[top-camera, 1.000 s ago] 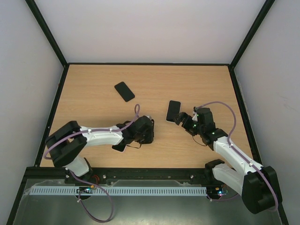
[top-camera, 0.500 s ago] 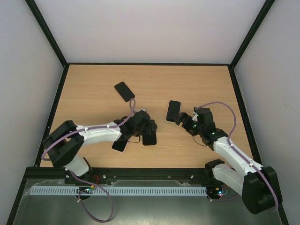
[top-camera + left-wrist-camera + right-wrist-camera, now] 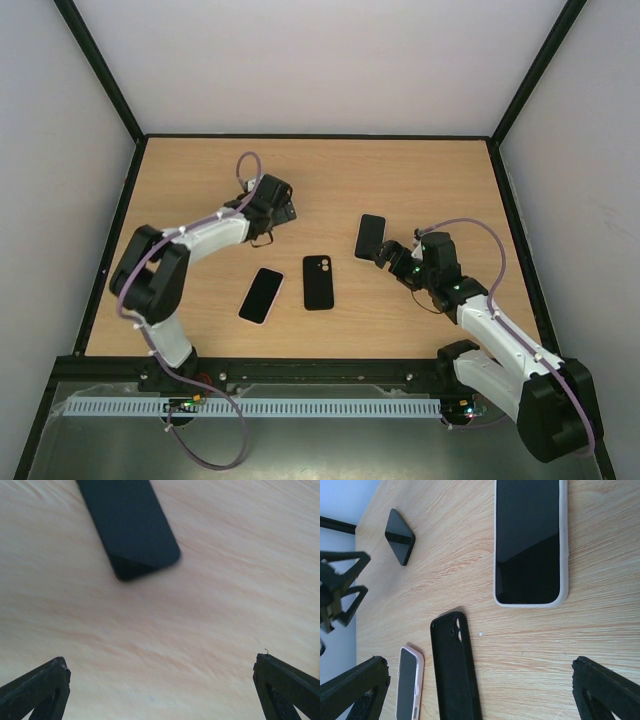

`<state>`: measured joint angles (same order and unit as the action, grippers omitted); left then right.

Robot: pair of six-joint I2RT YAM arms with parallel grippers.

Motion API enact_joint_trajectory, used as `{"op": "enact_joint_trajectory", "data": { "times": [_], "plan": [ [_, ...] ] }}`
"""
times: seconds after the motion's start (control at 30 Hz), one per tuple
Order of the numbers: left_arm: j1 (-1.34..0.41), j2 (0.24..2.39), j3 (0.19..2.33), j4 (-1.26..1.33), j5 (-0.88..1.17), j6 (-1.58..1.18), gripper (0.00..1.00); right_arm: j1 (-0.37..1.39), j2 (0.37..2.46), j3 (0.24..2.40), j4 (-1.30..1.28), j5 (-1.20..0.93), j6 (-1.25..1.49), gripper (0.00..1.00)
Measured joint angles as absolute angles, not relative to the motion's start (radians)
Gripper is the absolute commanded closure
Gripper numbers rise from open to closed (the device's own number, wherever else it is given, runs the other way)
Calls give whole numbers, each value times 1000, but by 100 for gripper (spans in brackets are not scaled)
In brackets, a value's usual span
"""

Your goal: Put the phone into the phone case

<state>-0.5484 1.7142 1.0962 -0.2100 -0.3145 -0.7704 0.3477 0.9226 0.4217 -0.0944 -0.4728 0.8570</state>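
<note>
Left gripper (image 3: 283, 212) has swung away from the near middle of the wooden surface (image 3: 430, 180), leaving the black rubbery phone case (image 3: 318, 282) flat behind it. It now hovers wide open and empty, the bare black rectangular phone (image 3: 127, 525) just ahead of its fingertips. Right gripper (image 3: 383, 252), equally spread and empty, sits just short of a white-rimmed phone (image 3: 530, 542).

Robot lab test cell: white-walled, black-framed enclosure (image 3: 320, 70) around a wooden table (image 3: 440, 180).

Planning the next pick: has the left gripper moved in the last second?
Yes. The left gripper swung from beside the white phone toward the far table edge.
</note>
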Motion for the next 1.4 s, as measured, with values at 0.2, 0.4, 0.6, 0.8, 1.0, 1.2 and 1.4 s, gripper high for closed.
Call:
{"op": "enact_joint_trajectory", "data": {
  "times": [0.2, 0.4, 0.6, 0.8, 1.0, 1.2, 1.4],
  "plan": [
    [-501, 1927, 1278, -270, -373, -730, 0, 347, 923, 422, -100, -475, 857, 2],
    [-487, 2080, 1417, -309, -390, -700, 0, 348, 921, 429, -135, -471, 838, 2],
    [-474, 2145, 1494, -325, -393, -675, 0, 347, 917, 435, -150, -470, 827, 2],
    [-439, 2168, 1512, -324, -368, -659, 0, 348, 908, 435, -154, -467, 826, 2],
    [-420, 2196, 1537, -299, -326, -646, 0, 347, 887, 435, -155, -464, 826, 3],
    [-414, 2210, 1552, -282, -311, -627, 0, 347, 873, 435, -176, -456, 826, 3],
    [-399, 2226, 1578, -280, -307, -637, 0, 347, 865, 435, -183, -452, 826, 3]
  ]
}}
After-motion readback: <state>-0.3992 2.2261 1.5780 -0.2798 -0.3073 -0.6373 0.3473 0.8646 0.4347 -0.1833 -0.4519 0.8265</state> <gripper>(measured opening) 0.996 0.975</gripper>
